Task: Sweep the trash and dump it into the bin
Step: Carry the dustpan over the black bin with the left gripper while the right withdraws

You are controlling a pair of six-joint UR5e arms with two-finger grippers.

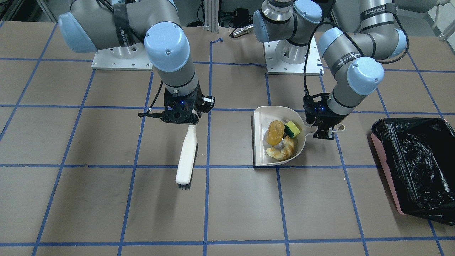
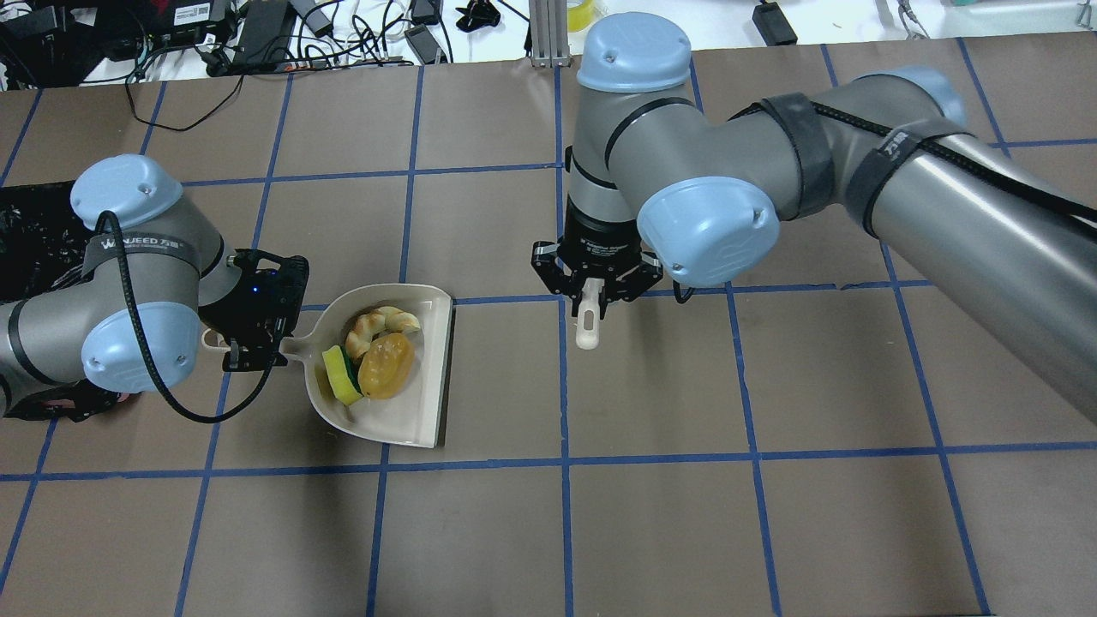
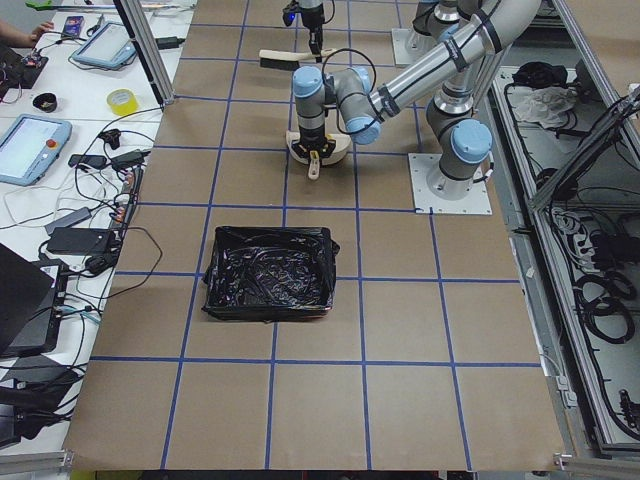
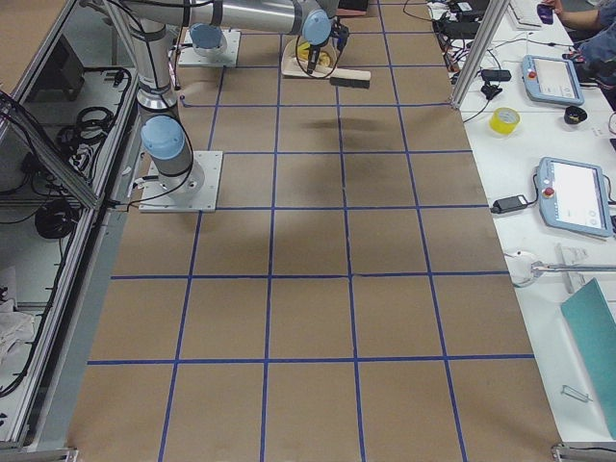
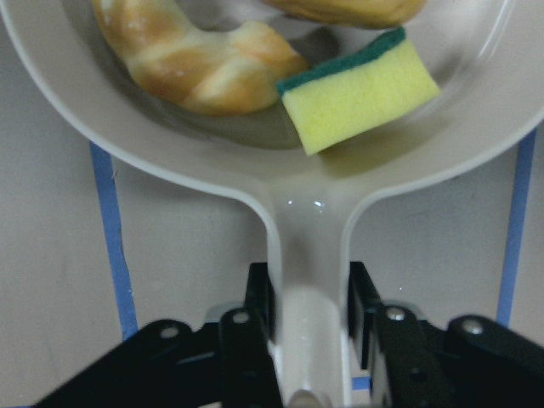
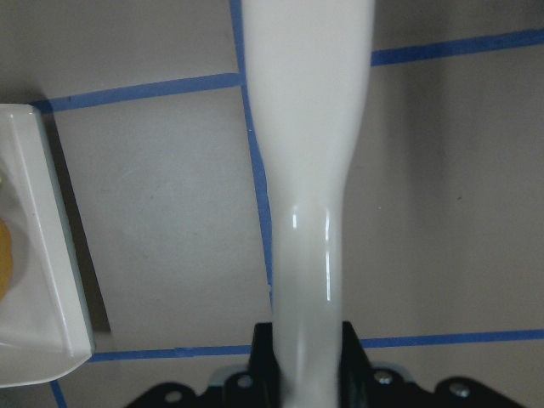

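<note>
The cream dustpan (image 1: 263, 119) (image 2: 433, 360) is held just above the table and holds all the trash: the golden-brown lump (image 1: 275, 132) (image 2: 386, 366), the croissant piece (image 1: 282, 149) (image 2: 377, 323) (image 5: 191, 55) and the yellow sponge with green backing (image 1: 293, 128) (image 2: 337, 377) (image 5: 361, 98). My left gripper (image 1: 325, 129) (image 2: 253, 343) (image 5: 308, 340) is shut on the dustpan's handle (image 5: 306, 280). My right gripper (image 1: 183, 115) (image 2: 593, 296) (image 6: 306, 365) is shut on the cream brush (image 1: 187, 153) (image 6: 306, 127), which hangs beside the dustpan. The pink bin with black bag (image 1: 414, 167) (image 3: 268, 272) stands beyond my left arm.
The brown table carries a grid of blue tape (image 1: 209, 167). The arm bases (image 1: 293, 53) stand at the robot's side. Cables and electronics (image 2: 257, 26) lie past the far edge. Tablets and tape rolls (image 3: 35, 145) sit on side benches.
</note>
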